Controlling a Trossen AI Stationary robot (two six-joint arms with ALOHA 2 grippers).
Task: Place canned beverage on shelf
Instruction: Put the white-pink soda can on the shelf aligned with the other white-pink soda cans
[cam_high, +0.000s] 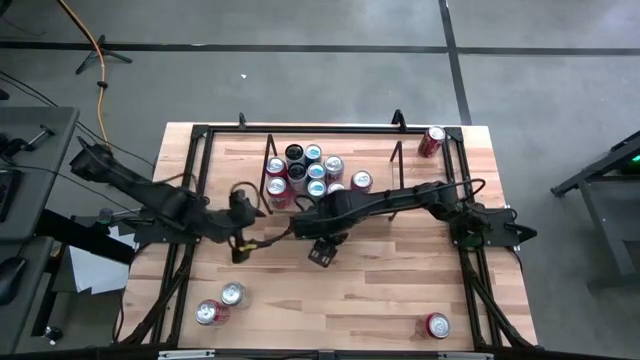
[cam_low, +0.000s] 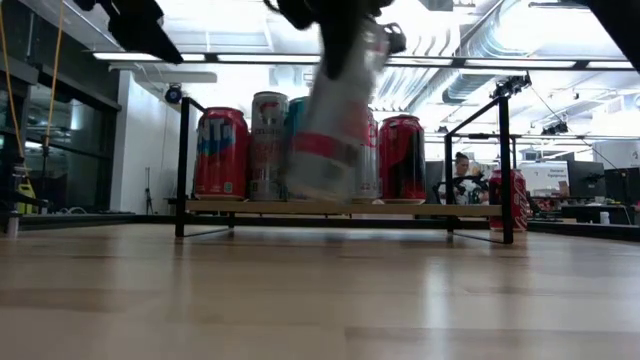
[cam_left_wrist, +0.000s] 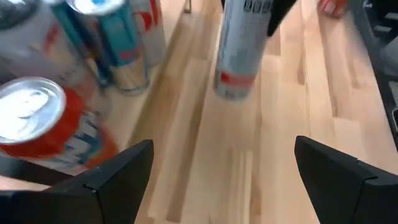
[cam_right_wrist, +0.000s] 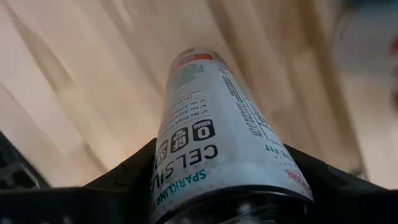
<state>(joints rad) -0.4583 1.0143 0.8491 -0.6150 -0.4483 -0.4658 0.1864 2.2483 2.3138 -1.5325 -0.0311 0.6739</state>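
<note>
Bright ceiling strip lights (cam_low: 300, 58) are shining down in the low view, washing out the upper room and laying a soft sheen across the wooden table (cam_low: 320, 300), whose near part is lying out of focus. A silver can (cam_low: 335, 130) is smearing with motion blur there, and the shelved cans (cam_left_wrist: 43, 121) are blurring in the left wrist view. Overhead, light is falling evenly, casting only faint shadows.
</note>
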